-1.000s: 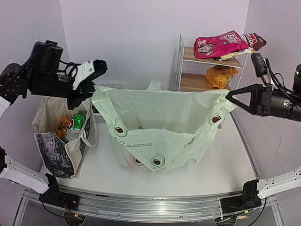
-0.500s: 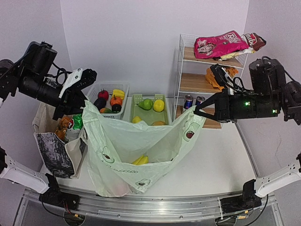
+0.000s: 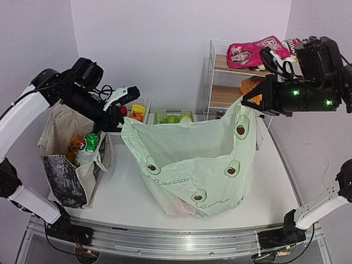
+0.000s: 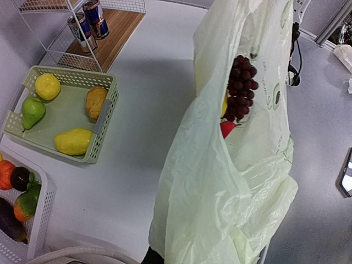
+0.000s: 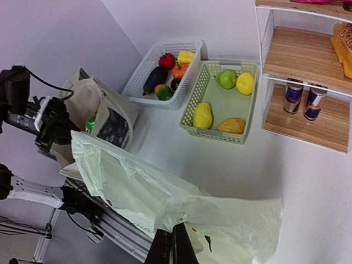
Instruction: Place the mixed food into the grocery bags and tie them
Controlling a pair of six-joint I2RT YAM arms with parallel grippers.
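A thin pale-green plastic bag (image 3: pixel 192 159) printed with avocados stands open on the white table (image 3: pixel 126 192), its base sagging onto the surface. The left gripper (image 3: pixel 117 114) is clamped on the bag's upper left corner. The right gripper (image 3: pixel 247 100) is pinched tight on its raised right handle, and the mouth is stretched between them. Inside the bag lie a dark bunch of plastic grapes (image 4: pixel 242 82) and, below it, a red toy apple (image 4: pixel 227 128). Left of the bag stands a beige canvas tote (image 3: pixel 63 165) with a black-and-white printed panel, holding an orange snack packet (image 3: pixel 73 146) and a green-white snack packet (image 3: pixel 91 141). Behind the bag sit a green slotted basket (image 4: pixel 104 110) and a white slotted basket (image 5: pixel 144 69) of toy produce. Behind its right side is a wire shelf (image 3: pixel 225 94) with drink cans (image 4: pixel 88 22) and a pink snack packet (image 3: pixel 254 52)
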